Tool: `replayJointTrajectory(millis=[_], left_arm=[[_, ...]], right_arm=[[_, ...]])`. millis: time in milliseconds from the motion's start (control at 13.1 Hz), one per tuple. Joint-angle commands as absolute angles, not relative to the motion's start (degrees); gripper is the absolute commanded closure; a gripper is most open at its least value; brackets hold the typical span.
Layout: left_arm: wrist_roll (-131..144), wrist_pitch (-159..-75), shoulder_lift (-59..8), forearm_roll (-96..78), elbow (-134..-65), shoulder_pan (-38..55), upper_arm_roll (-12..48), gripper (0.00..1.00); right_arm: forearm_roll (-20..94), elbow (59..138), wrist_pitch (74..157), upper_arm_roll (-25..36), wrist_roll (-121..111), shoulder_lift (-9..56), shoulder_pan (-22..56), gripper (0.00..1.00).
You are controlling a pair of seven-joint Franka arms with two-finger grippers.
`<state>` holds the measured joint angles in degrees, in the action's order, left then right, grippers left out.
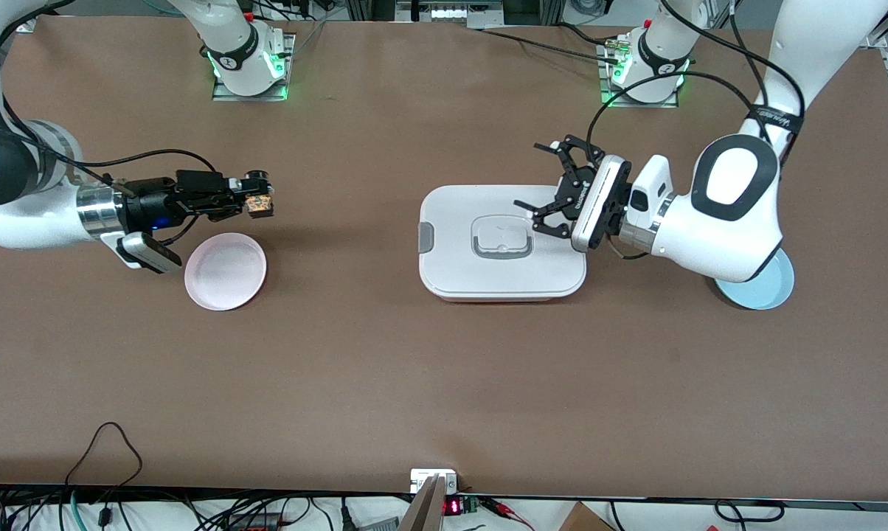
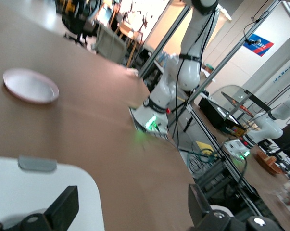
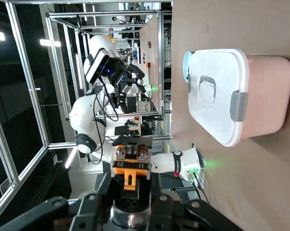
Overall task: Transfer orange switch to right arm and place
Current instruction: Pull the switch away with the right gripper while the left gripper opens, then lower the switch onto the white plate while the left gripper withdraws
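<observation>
Orange switch [image 1: 259, 204]: clamped in the right gripper [image 1: 256, 199], up in the air just above the pink plate [image 1: 226, 271] toward the right arm's end of the table. Probably light and rigid, small enough to twist or slip; best pinched across the black body, not the cap. Left gripper [image 1: 551, 193]: fingers spread wide, empty, drawing back from over the white-lidded container [image 1: 501, 251]. Blue plate [image 1: 776, 284] partly hidden under the left arm.
</observation>
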<state>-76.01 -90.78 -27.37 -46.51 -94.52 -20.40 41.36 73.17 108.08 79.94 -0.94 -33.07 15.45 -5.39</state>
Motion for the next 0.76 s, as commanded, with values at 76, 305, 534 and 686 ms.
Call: replayJointTrajectory(millis=[76, 305, 534, 686], left_arm=[[-59.8, -82.9, -25.9, -35.9, -91.7, -23.0, 41.0, 0.00], [-44.8, -78.9, -24.8, -22.9, -87.8, -23.4, 41.7, 0.00], [-32.9, -76.8, -21.1, -11.6, -85.1, -23.0, 42.0, 0.00], [-28.6, -73.5, -20.8, -3.1, -81.8, -23.0, 42.1, 0.00]], right_arm=[[57.8, 100.7, 78.5, -0.5, -31.6, 13.6, -6.6, 1.00], [45.7, 97.1, 78.4, 0.4, -27.0, 11.3, -6.4, 1.00], [30.7, 90.6, 79.4, -0.2, -14.4, 9.2, -5.1, 1.00], [22.3, 89.4, 80.1, -0.1, -8.4, 8.5, -2.6, 1.00]])
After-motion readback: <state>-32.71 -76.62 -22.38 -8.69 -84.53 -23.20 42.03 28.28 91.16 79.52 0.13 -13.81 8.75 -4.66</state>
